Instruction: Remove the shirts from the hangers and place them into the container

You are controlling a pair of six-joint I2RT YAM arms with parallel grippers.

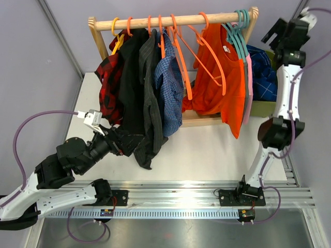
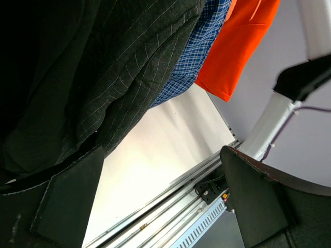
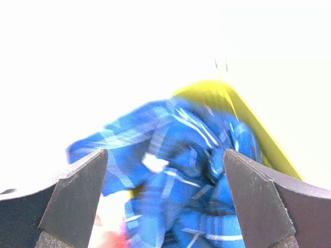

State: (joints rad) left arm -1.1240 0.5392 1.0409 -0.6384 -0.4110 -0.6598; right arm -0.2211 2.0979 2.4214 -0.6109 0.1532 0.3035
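We hold our right arm high at the far right corner, its right fingers [image 1: 279, 33] spread wide and empty above the container [image 1: 261, 107]. The blue plaid shirt [image 1: 261, 72] lies bunched inside, below the fingers and touching neither of them. That height probably serves to clear the container's rim and the teal hangers [image 1: 239, 23] beside it. By our reckoning this shirt is delivered.

Our left arm reaches in high from the near left. Its left fingers [image 1: 124, 140] are open at the hem of the grey shirt [image 1: 150, 103], where the cloth hangs lowest over the desk [image 1: 207, 150]. In the wrist view dark cloth drapes against one finger, but nothing sits pinched between the two. The level approach makes sense: the hem is the free end, and a pull there should drag a shirt down off its hanger.

On the rail [image 1: 170, 21] hang the red plaid [image 1: 109, 77], black [image 1: 129, 77], grey, blue check [image 1: 170, 88], orange [image 1: 217, 88] and pink [image 1: 249, 88] shirts. A few orange hangers [image 1: 181, 62] between the check and the orange shirt are bare. Most of the task is not yet done, we judge.
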